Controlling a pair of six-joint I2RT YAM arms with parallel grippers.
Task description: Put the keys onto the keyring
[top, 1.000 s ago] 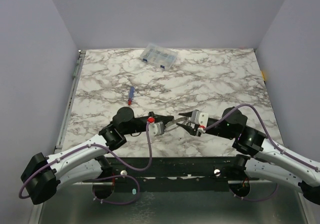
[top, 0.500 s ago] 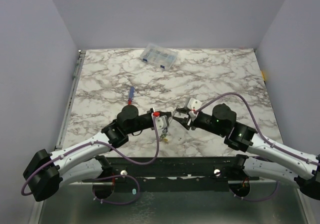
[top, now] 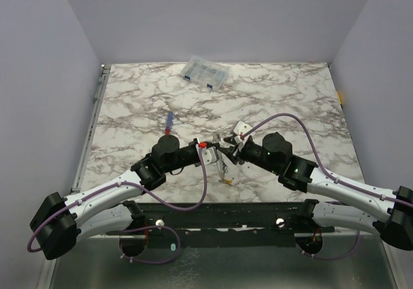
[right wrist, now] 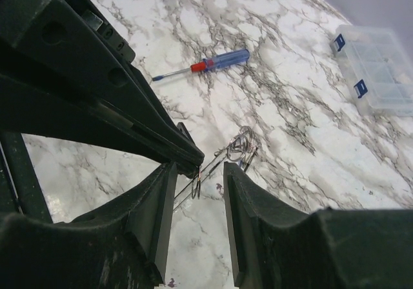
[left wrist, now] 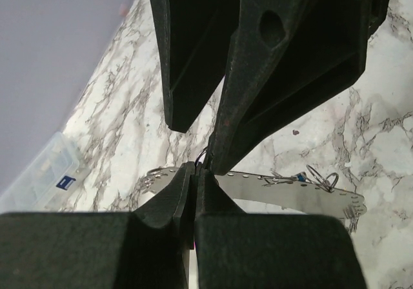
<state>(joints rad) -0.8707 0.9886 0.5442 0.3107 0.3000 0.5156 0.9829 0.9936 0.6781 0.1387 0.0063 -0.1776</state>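
Observation:
My left gripper (top: pixel 217 150) is shut on the thin grey wire of the keyring (right wrist: pixel 195 184), pinched at its fingertips (left wrist: pixel 195 168). My right gripper (top: pixel 228 146) meets it tip to tip above the near middle of the table. In the right wrist view its fingers stand apart on either side of the wire loop, with the right gripper (right wrist: pixel 199 173) open and not touching it. The keys (top: pixel 224 170) dangle below both grippers, with a yellow tag at the bottom. Small split rings (right wrist: pixel 240 146) bunch along the wire. Most key tags are hidden.
A red-and-blue screwdriver (top: pixel 168 122) lies on the marble table (top: pixel 290 102) just beyond the left arm. A clear plastic compartment box (top: pixel 205 73) sits at the far edge. Purple cables loop over both arms.
Both grippers have sunk slightly and closed in on each other until their tips meet. The keys, still off the table, now hang between them. The left gripper stayed shut.

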